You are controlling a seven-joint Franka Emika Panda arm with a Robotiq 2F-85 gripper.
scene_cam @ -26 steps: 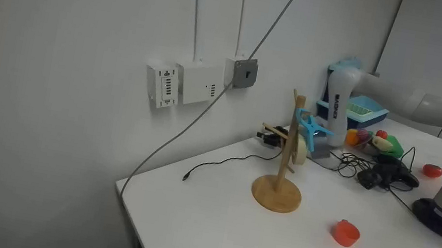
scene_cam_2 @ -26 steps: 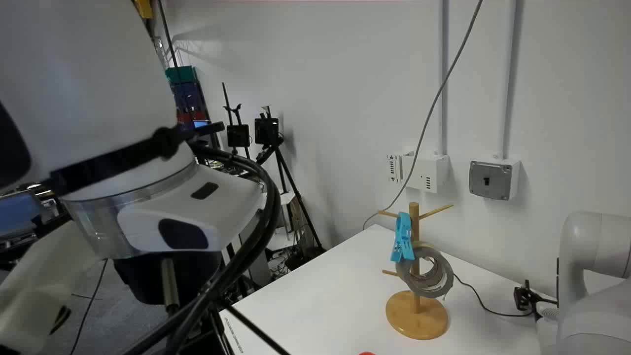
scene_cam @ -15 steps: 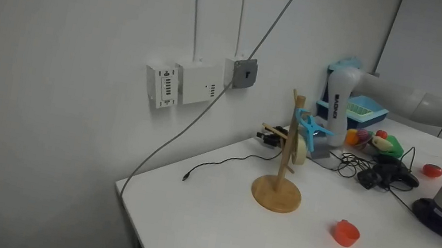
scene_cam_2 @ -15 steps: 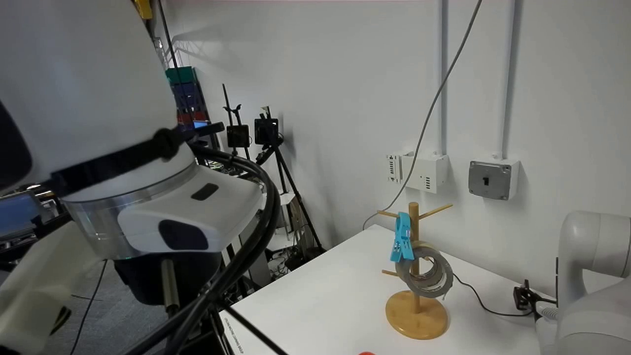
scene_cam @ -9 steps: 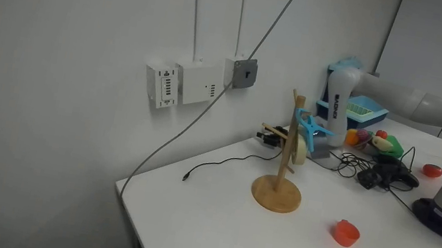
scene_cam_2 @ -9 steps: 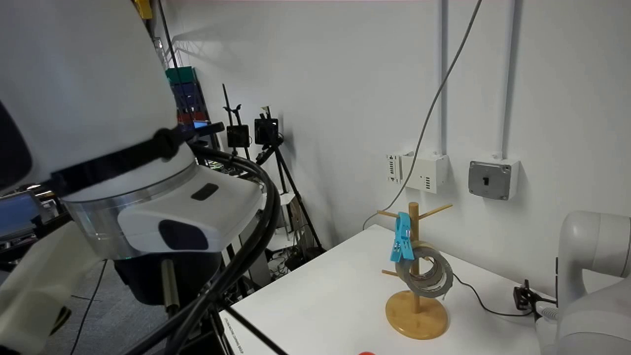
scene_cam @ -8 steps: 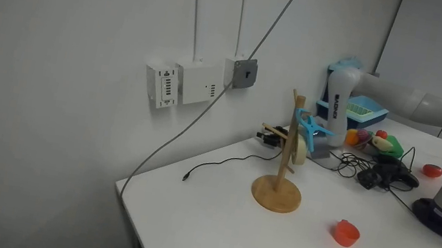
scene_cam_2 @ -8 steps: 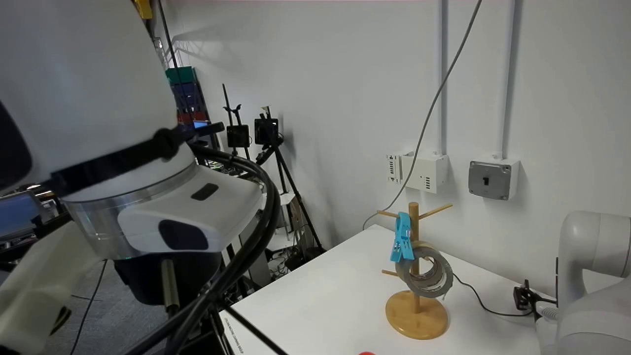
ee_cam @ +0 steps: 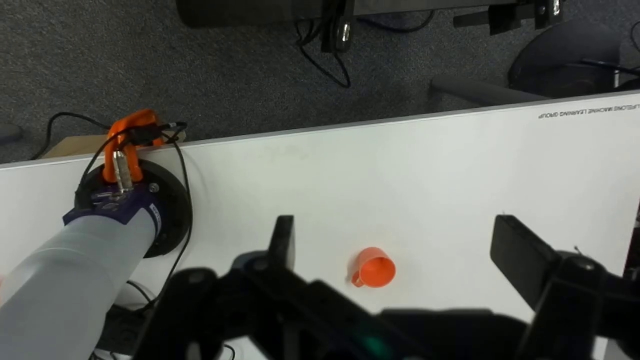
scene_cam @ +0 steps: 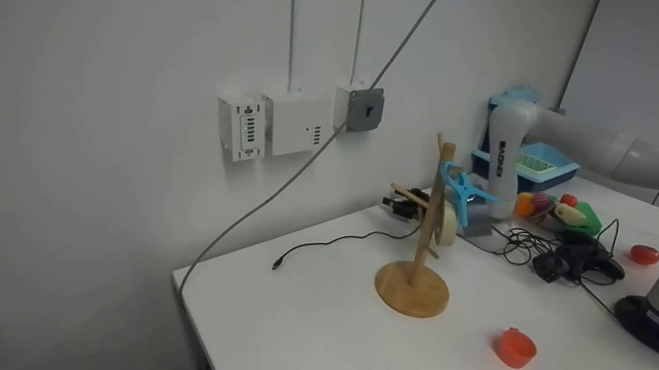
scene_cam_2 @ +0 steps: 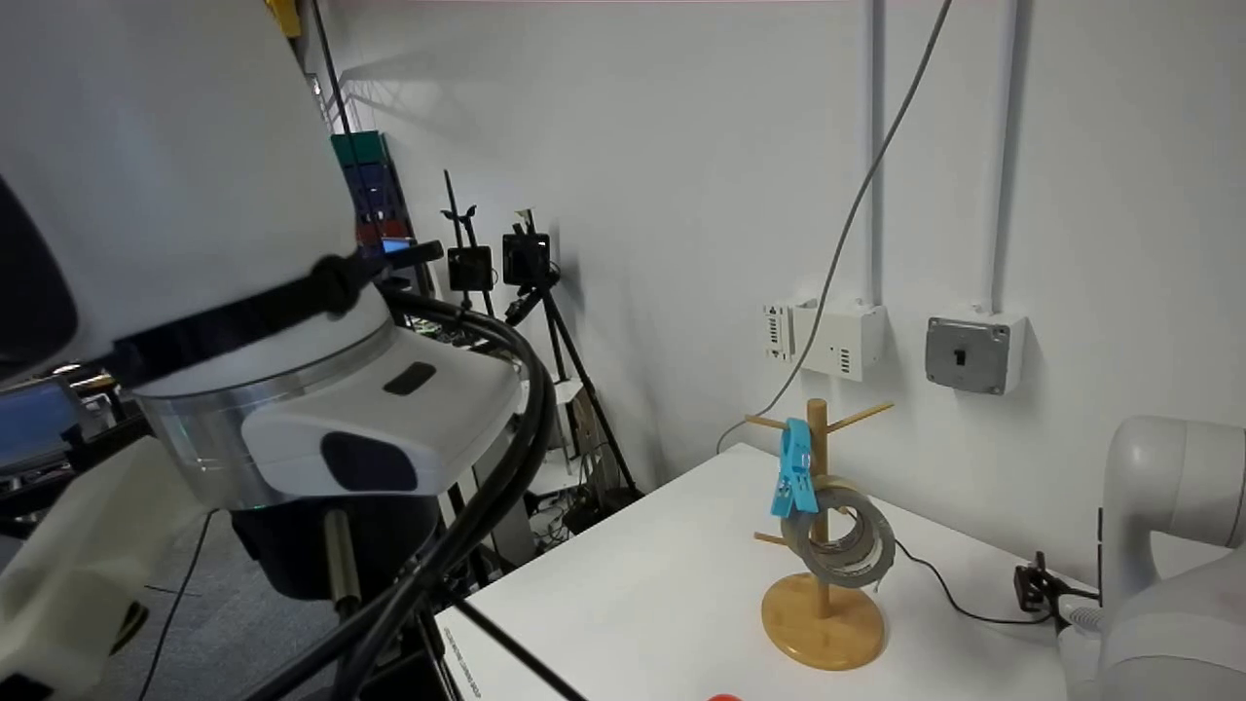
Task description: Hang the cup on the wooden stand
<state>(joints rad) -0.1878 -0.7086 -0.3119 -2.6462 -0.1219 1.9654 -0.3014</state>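
Red-orange cup (ee_cam: 375, 268) upright on bench (ee_cam: 425, 170), unheld, near wooden mug tree (scene_cam: 426, 238), where blue clip (scene_cam_2: 795, 469) and grey tape roll (scene_cam_2: 840, 571) hang; bare peg (scene_cam_2: 861, 417) likely meant for handle (ee_cam: 356, 280). Tool (ee_cam: 394, 239) wide, gripping nothing, presumably spread to straddle cup.

In an exterior view, the wooden stand (scene_cam: 424, 244) is on the white table (scene_cam: 353, 363) with a blue clip (scene_cam: 465, 189) and a tape roll (scene_cam: 448, 225) hanging from it, the little red cup (scene_cam: 517, 350) sits near it, in front and to the right, and a black wire (scene_cam: 354, 237) lies behind it to the left.
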